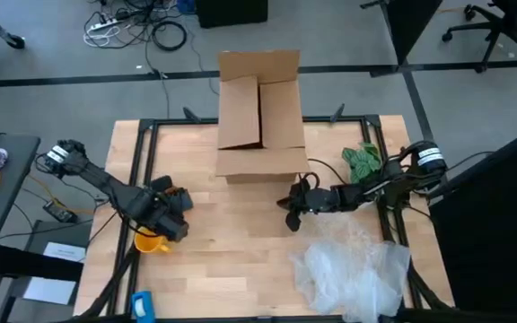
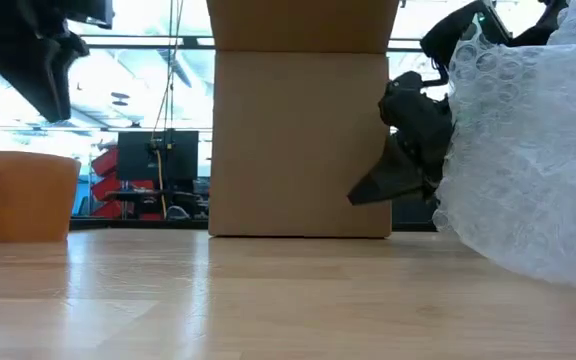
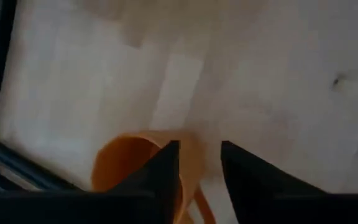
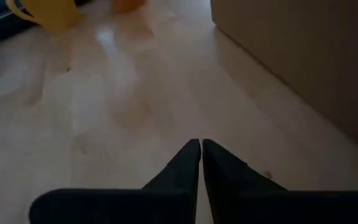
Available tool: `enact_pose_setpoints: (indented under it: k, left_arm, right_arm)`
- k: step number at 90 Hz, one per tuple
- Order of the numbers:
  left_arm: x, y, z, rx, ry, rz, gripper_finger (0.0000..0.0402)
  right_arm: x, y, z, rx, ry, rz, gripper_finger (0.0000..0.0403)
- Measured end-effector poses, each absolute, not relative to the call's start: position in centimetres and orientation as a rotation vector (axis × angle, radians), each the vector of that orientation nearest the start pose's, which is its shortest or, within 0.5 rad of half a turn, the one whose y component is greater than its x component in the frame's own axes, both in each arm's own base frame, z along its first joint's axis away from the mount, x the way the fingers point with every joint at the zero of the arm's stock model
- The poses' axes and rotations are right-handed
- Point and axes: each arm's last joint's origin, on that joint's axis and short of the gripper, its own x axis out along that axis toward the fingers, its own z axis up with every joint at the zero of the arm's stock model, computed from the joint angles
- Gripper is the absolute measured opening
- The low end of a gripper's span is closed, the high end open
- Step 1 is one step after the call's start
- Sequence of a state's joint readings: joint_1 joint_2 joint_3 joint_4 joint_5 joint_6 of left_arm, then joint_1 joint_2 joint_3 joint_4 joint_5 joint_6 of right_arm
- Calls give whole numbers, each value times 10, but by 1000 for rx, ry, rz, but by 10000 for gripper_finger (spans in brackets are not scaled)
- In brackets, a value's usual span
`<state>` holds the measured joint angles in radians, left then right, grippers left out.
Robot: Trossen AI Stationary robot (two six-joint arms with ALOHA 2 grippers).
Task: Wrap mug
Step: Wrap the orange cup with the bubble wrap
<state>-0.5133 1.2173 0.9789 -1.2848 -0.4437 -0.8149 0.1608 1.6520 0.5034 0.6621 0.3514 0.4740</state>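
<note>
wooden table [image 1: 240,260], grey floor [image 1: 61,72] with cables [image 1: 160,31]

Left end effector [image 3: 197,165] fingers parted, angled downward, right end effector [image 4: 201,149] fingers pressed together, arm reaching inward

Mug [image 1: 148,242] at table's [image 1: 232,269] left edge, box [image 1: 260,117] at rear centre, plastic sheet [image 1: 353,269] front right
</note>
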Motion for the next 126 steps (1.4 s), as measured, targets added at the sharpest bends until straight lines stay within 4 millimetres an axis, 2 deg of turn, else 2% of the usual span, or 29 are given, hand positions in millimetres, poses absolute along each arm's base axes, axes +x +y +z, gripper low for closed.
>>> enact_pose_setpoints:
  k: [21,41,63,89,102,118,126]
  left_arm:
    - [161,-76,265,-89,1203,489,129]
    - [151,-63,272,-185,1148,554,129]
    - [145,-57,242,-256,1248,596,129]
    - [150,-59,225,-331,1240,548,129]
    - [145,-55,209,-310,1273,586,129]
    - [146,-52,192,-327,1236,594,129]
    - [151,-54,190,-318,1193,544,123]
  right_arm:
    - [277,39,124,302,398,-345,0]
    - [277,39,124,231,404,-343,0]
    - [277,38,124,184,416,-335,0]
    - [277,38,123,156,422,-330,0]
    - [277,38,123,154,422,-331,0]
    - [277,38,124,160,420,-331,0]
    - [277,38,124,162,420,-328,0]
